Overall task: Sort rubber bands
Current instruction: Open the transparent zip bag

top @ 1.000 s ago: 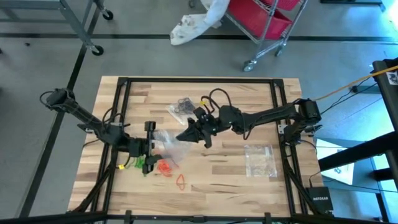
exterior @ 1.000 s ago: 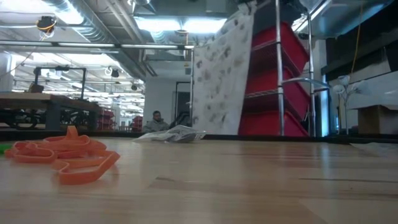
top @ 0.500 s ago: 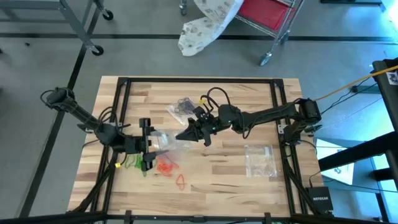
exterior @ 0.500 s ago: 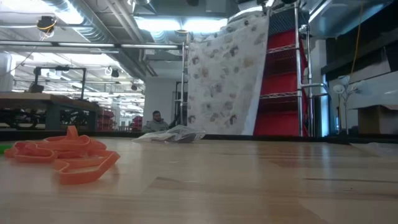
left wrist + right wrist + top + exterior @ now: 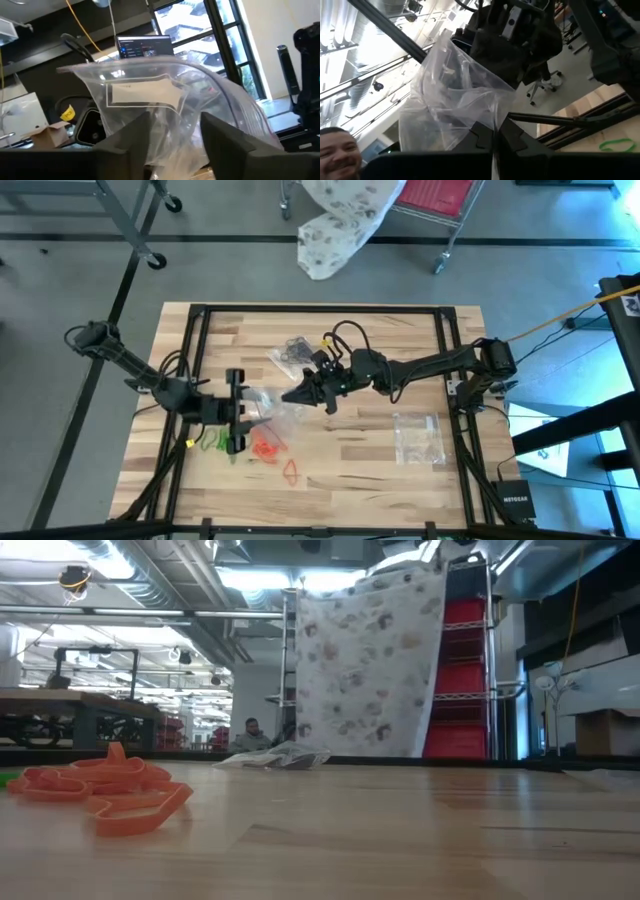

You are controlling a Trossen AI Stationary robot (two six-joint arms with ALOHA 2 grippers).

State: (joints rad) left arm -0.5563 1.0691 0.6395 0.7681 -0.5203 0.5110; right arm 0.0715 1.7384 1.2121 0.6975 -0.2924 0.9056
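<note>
Basically the rubber bands (image 5: 262, 446) sit loose on the surface (image 5: 370, 470) at lower left of the high view: orange-red pile, green ones (image 5: 212, 442) just left of it, one orange loop (image 5: 291, 471) a little below; black ones look to be inside a bag (image 5: 291, 354) at upper centre. They read as light, soft, floppy and stretchy, likely to tangle and snag, so pinch a single strand at the edge of a pile, not the heap.

Right gripper (image 5: 299, 393) at frame centre has its fingers together, clamped on the edge of a clear bag (image 5: 272, 405). Left gripper (image 5: 172, 131) faces it from the left, fingers apart on either side of the bag's other edge, not clearly gripping. That bag is thin, slippery film. Another bag (image 5: 417, 436) lies at right, well apart.
</note>
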